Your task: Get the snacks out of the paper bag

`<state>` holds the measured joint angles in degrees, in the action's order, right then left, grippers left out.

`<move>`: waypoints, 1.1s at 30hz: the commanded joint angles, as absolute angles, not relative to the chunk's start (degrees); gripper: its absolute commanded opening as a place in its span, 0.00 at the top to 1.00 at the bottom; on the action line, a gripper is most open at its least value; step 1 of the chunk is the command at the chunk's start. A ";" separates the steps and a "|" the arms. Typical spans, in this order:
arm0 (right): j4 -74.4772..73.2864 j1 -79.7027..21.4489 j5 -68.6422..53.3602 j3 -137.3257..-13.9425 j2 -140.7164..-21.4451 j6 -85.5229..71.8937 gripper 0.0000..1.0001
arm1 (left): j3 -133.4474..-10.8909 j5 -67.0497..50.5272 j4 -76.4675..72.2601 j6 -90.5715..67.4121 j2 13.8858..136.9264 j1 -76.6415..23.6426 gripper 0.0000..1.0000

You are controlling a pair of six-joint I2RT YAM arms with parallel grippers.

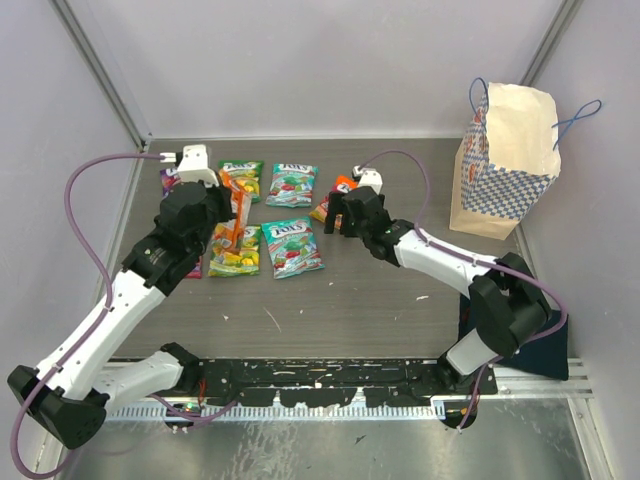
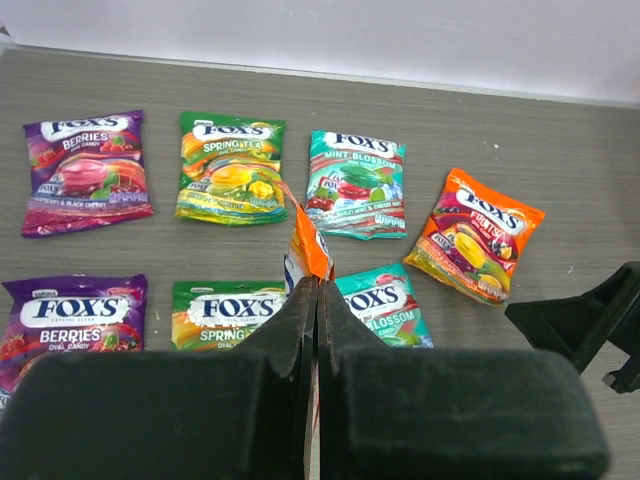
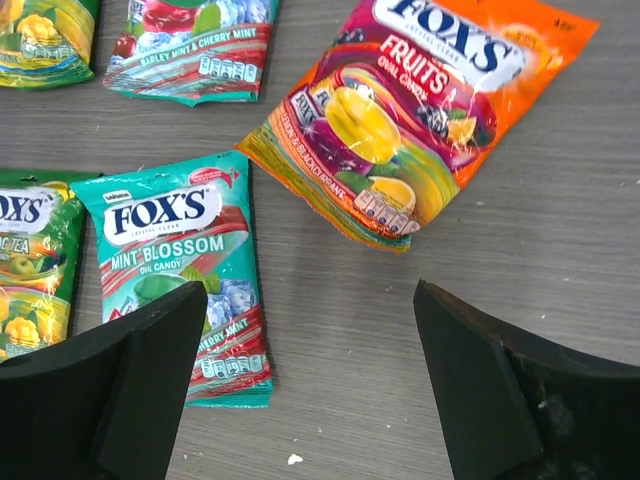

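Clenching an orange packet (image 2: 308,250) edge-on, its print hidden, the left gripper (image 2: 317,292) hovers; the right gripper (image 3: 310,296) gapes empty.

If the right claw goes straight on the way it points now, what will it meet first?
Probably the bare table, in the gap between the teal Mint Blossom packet and the orange Fruits packet; depth is hard to judge.

Your pincer (image 3: 312,330): fingers wide apart above the tabletop (image 3: 560,200).
Orange packet (image 3: 420,120): at your 1 o'clock, on the tabletop.
Teal packet (image 3: 185,270): at your 9 o'clock, beside one finger.
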<state>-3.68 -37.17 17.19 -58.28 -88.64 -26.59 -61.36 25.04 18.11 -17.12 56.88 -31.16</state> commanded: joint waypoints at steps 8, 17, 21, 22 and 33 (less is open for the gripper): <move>12.29 -23.57 2.61 -45.99 -86.65 -47.20 0.39 | -63.52 22.57 16.69 -15.58 58.66 -29.64 1.00; 21.88 -22.29 1.09 -41.14 -92.20 -59.09 0.40 | -63.61 21.36 17.21 -15.35 58.85 -28.96 1.00; 25.57 -22.26 0.33 -41.32 -97.11 -62.39 0.42 | -63.46 20.86 17.50 -15.34 58.56 -28.76 1.00; 26.74 -22.19 -0.13 -41.31 -98.52 -63.39 0.42 | -63.41 20.77 17.54 -15.38 58.48 -28.70 1.00; 37.28 -22.16 -3.25 -41.55 -109.75 -70.06 0.51 | -63.36 20.35 17.94 -14.97 58.51 -27.71 1.00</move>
<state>35.48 -22.26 -2.98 -41.47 -106.61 -67.96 -61.36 20.73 20.82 -15.64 59.77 -28.38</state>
